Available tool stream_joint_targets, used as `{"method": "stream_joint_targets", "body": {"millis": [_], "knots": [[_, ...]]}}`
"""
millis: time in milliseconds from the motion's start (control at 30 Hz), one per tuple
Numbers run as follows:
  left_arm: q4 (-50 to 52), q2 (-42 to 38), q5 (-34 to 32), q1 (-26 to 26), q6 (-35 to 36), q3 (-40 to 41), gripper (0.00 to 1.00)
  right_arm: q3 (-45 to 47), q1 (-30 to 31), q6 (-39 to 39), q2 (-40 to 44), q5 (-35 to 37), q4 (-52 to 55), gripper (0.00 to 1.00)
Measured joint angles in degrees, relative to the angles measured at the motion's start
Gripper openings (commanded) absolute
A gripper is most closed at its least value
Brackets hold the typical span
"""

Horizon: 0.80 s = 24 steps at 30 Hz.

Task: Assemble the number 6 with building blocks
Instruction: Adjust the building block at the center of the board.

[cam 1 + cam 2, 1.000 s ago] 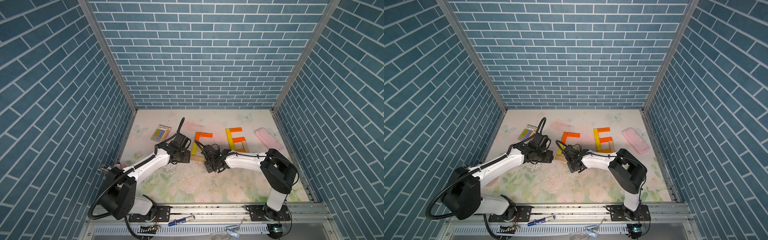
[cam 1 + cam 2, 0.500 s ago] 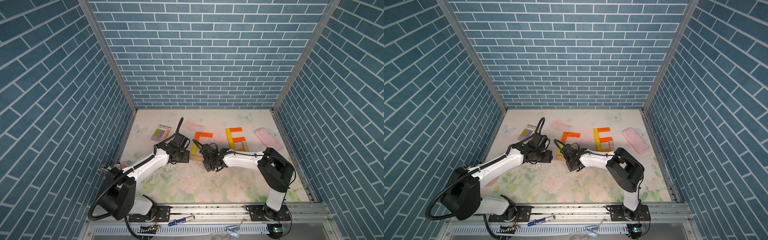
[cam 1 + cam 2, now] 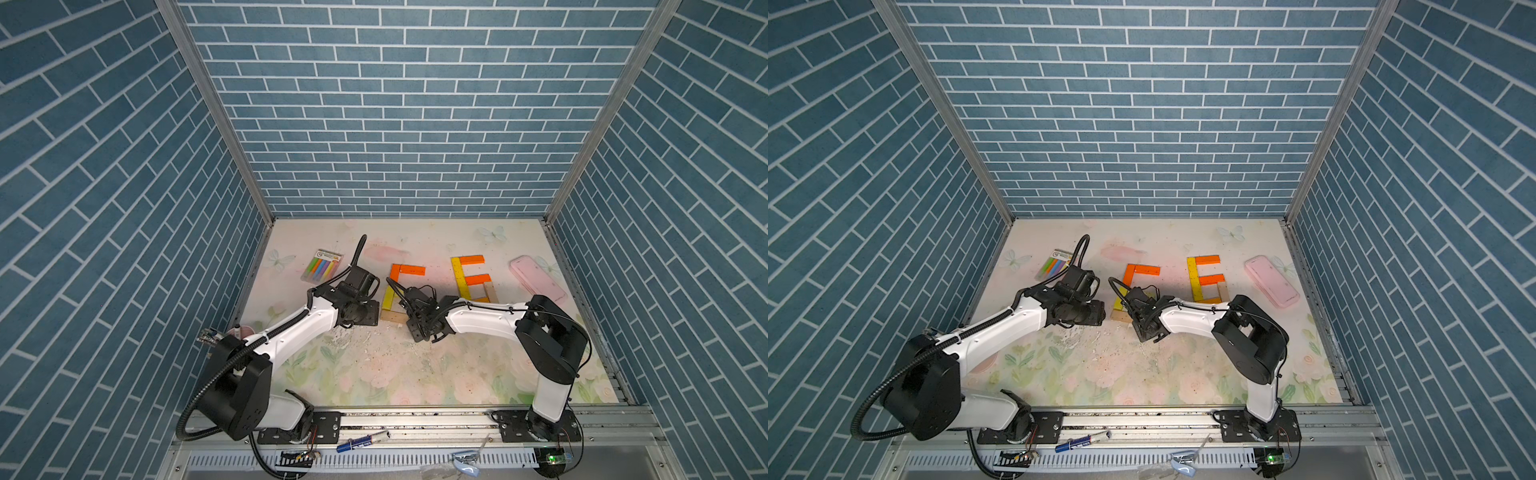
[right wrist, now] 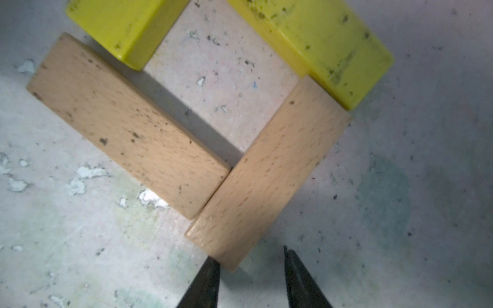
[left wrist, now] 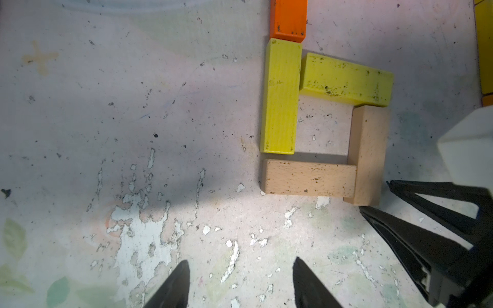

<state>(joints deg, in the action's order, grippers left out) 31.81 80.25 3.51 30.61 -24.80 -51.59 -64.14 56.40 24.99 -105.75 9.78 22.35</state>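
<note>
Tan plank (image 4: 269, 170) is laid lengthwise toward the back edge of the tabletop (image 3: 415, 374); left gripper (image 5: 241, 262) and right gripper (image 4: 249, 256) are held spread, empty.

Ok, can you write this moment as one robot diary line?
left gripper: open, empty | right gripper: open, at tan block end | building blocks: form square loop

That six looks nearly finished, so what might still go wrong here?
1. The right gripper hovers open right at the end of the tan side block, which juts past the tan bottom block; a nudge might skew it and open the loop.
2. That block touches the yellow middle bar, so a push may shift it too.
3. The left gripper is close by; the arms might bump.
</note>
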Motion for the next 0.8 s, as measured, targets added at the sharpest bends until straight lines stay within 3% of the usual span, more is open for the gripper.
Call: {"method": "stream_joint_targets", "body": {"millis": [633,800], "knots": [[-0.4,0.0,0.6,0.0,0.0,0.2,0.62,0.1,-0.7,-0.6,0.2,-0.3,-0.3,0.41],[-0.5,0.0,0.5,0.0,0.0,0.2,0.63,3.2,-2.1,-1.4,4.8,-1.0,-1.5,0.42]]}}
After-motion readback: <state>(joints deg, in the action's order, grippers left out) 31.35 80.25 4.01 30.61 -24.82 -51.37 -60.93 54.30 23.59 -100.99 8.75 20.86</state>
